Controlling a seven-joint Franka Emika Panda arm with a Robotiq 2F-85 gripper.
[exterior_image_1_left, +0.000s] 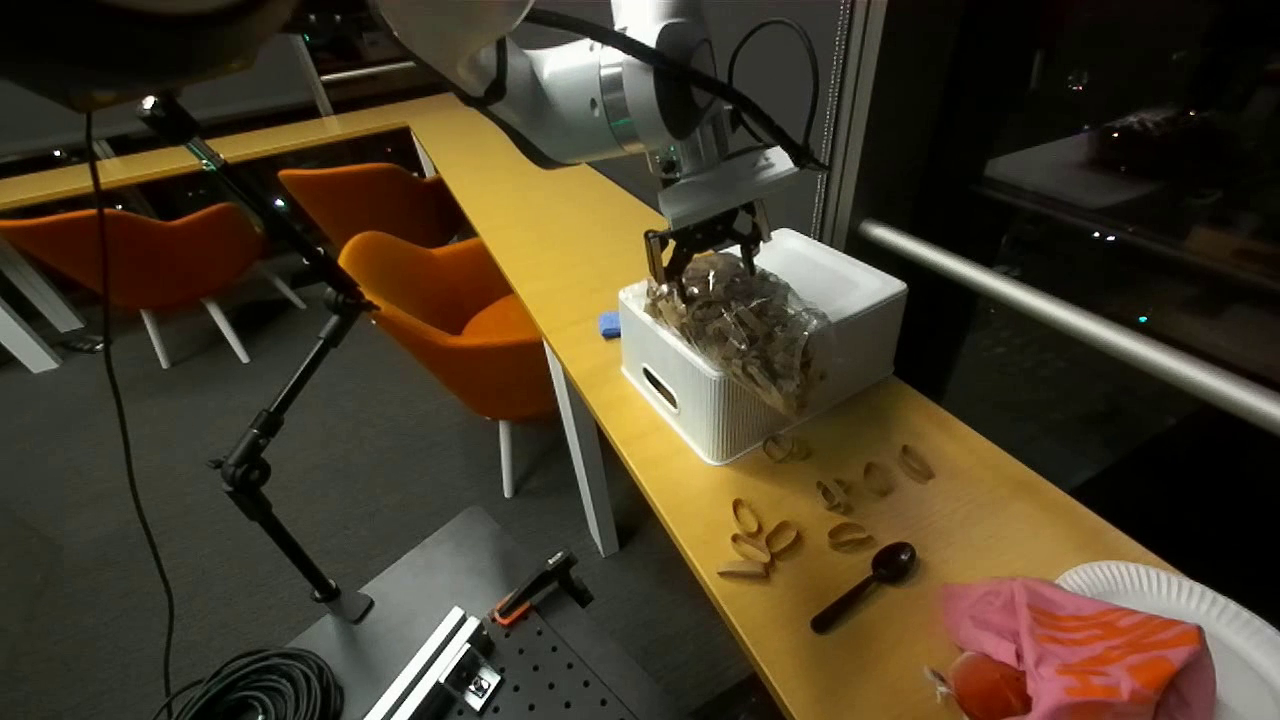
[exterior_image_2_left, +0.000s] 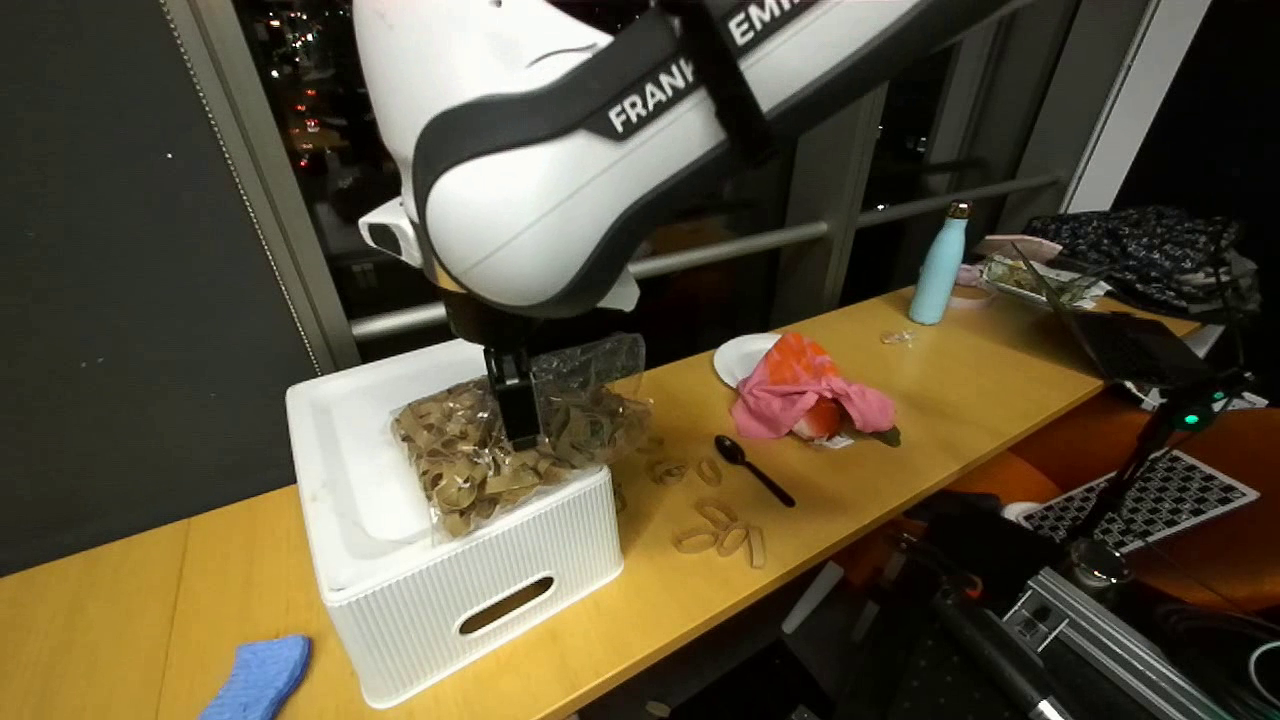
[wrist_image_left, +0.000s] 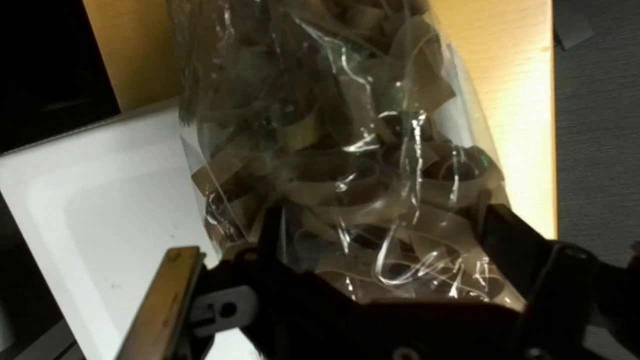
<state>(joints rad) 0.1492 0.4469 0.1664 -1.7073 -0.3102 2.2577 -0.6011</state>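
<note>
1. My end effector (wrist_image_left: 385, 217) stands spread apart over the clear plastic bag (exterior_image_1_left: 745, 330).
2. I see the bag atop the white box (exterior_image_2_left: 420, 630), overhanging its edge.
3. Brown loops (exterior_image_1_left: 743, 571) lie on the bench (exterior_image_1_left: 980, 530).

The smooth white arm (exterior_image_2_left: 540, 210), bulbous in outline at the top centre of an exterior view, is crossed by a broad black band (exterior_image_2_left: 520, 115). On this band, white capital letters (exterior_image_2_left: 652, 95) are printed, legible as "FRANK" and "EMI", with a dark strip (exterior_image_2_left: 728, 85) laid between. In an exterior view, a thick black cable (exterior_image_1_left: 682, 68) is run along the top centre, above a flat whitish bracket (exterior_image_1_left: 728, 185). The black, angular-linked mechanical hand (wrist_image_left: 384, 215) is tipped with blocky fingers (wrist_image_left: 515, 245). At the lower left of the wrist view, a grey metal plate (wrist_image_left: 246, 302) is pierced by a round hole (wrist_image_left: 228, 310), beside a flat, yellowish-sheened bar (wrist_image_left: 165, 305); a round screw head (wrist_image_left: 406, 354) is set at the bottom edge.
</note>
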